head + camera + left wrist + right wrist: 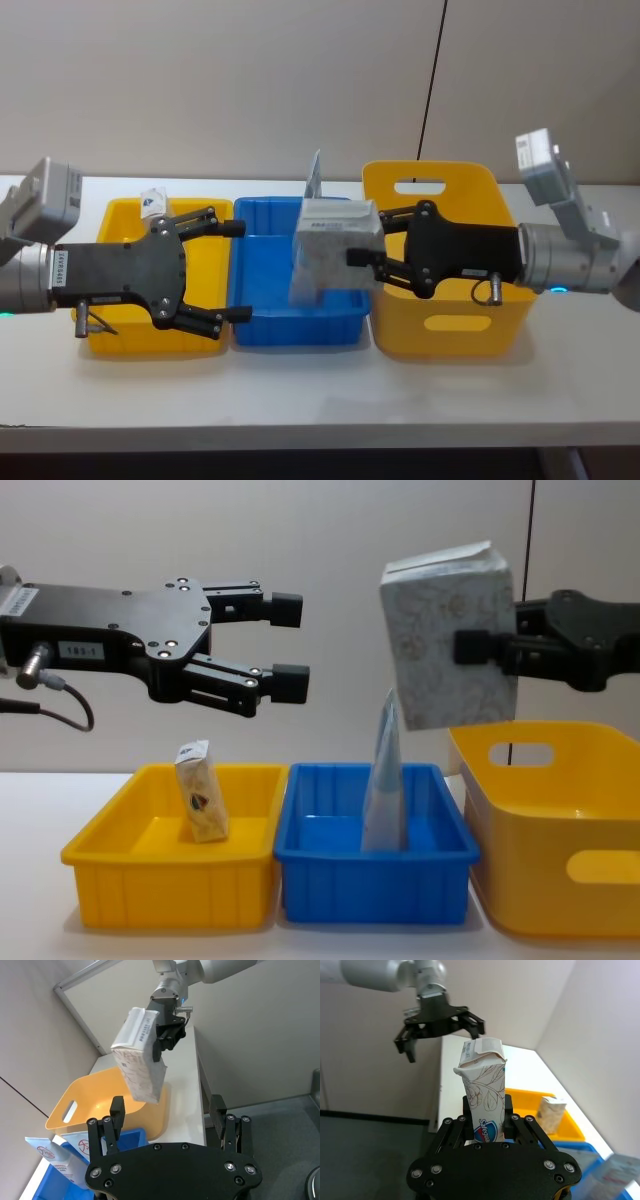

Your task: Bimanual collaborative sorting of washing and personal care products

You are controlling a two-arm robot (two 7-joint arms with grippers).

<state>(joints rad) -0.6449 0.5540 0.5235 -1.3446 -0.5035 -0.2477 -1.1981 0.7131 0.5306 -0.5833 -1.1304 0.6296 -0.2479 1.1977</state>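
My right gripper [368, 258] is shut on the large whitish-grey patterned pack [335, 250], holding it in the air above the right end of the blue bin [290, 335]. The chest view shows the pack [445, 650] high above the bins, its crimped top up. My left gripper [236, 272] hangs open and holds nothing above the low yellow bin [140, 340], a gap away from the pack. A small cream packet [200, 805] stands in that yellow bin. In the blue bin [375, 880] two pale blue tubes stand upright.
A tall yellow bin with handle slots [450, 330] stands at the right, below my right arm. All three bins sit side by side on a white table [300, 400] against a plain wall. Bare table lies in front of them.
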